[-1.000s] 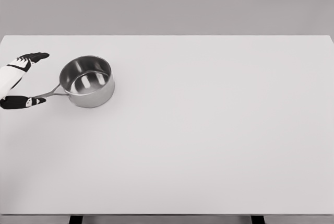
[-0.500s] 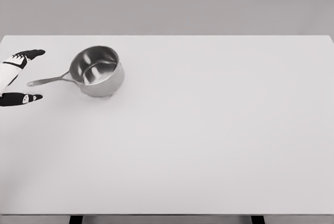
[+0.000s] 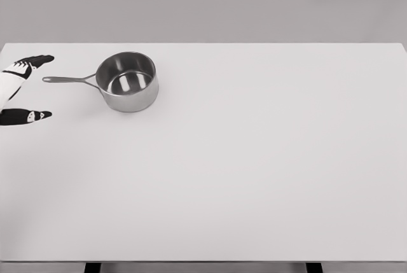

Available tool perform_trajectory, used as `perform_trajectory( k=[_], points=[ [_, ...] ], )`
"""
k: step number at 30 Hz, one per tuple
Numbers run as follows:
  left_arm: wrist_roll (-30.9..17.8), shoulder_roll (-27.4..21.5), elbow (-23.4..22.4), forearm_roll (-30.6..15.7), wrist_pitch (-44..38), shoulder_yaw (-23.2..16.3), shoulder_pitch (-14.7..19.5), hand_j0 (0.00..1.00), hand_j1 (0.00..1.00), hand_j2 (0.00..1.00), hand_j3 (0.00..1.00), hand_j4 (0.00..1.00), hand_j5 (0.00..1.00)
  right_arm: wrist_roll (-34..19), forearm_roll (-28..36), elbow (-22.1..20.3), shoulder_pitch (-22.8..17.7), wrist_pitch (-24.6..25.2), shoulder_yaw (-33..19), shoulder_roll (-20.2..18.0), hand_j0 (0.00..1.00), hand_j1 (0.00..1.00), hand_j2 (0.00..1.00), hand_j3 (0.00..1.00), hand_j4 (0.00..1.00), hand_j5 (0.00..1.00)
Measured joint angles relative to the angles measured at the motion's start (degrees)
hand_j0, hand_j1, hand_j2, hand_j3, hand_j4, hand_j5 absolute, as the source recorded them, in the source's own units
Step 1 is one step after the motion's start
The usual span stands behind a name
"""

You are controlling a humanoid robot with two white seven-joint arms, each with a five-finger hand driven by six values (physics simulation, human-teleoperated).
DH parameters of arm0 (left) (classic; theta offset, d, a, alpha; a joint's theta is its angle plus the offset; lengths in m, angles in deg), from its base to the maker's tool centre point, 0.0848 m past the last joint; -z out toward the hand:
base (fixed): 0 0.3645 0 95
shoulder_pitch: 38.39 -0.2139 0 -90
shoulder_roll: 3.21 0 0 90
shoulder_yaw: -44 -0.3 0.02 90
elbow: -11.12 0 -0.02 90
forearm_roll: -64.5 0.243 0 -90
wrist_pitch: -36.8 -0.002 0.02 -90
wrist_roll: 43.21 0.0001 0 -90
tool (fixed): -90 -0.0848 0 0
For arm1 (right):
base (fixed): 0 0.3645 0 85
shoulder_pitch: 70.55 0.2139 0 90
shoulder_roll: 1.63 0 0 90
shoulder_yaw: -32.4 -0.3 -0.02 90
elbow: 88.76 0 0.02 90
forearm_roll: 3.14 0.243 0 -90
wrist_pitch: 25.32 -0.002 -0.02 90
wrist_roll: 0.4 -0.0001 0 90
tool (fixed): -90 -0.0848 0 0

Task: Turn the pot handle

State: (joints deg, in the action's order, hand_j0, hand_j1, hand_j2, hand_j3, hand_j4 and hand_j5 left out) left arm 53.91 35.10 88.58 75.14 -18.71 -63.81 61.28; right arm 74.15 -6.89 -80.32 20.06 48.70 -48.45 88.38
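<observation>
A small steel pot [image 3: 128, 83] stands upright on the white table [image 3: 254, 158] at the far left. Its thin handle [image 3: 67, 79] points left, almost level. My left hand [image 3: 28, 88] is at the picture's left edge, fingers spread with black tips. Its upper fingers [image 3: 35, 62] lie just above and left of the handle's end, the thumb [image 3: 28, 116] below it. The handle's tip sits between them without touching either. The hand holds nothing. The right arm is out of view.
The table's far edge [image 3: 203, 44] runs just behind the pot, and its left edge is close beside the hand. Dark table legs [image 3: 93, 266] show at the bottom.
The pot has slid to the right and away from me, and its handle has swung from pointing lower left to pointing straight left. The left hand drew back slightly to the left.
</observation>
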Motion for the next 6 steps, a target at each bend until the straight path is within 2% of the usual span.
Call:
perform_trajectory(
  k=[1,3,4,6],
  points=[
    [0.0,-0.2,2.0,0.0,0.0,0.0,-0.8,1.00,1.00,1.00,1.00,1.00,1.00,0.0,0.0,0.0,0.0,0.0,0.0,0.0,1.00,1.00,1.00,1.00,1.00,1.00],
    [0.1,-0.9,9.9,0.3,0.2,-0.2,-2.9,1.00,1.00,1.00,1.00,1.00,1.00,0.0,0.0,0.0,0.0,0.0,0.0,0.0,1.00,1.00,1.00,1.00,1.00,1.00],
    [0.3,-1.0,13.8,0.7,0.3,-0.3,-2.2,1.00,1.00,1.00,1.00,1.00,1.00,0.0,0.0,0.0,0.0,0.0,0.0,0.0,1.00,1.00,1.00,1.00,1.00,1.00],
    [0.3,-0.7,18.6,1.6,0.4,-0.8,-1.9,1.00,1.00,1.00,1.00,1.00,1.00,0.0,0.0,0.0,0.0,0.0,0.0,0.0,1.00,1.00,1.00,1.00,1.00,1.00]
  ],
)
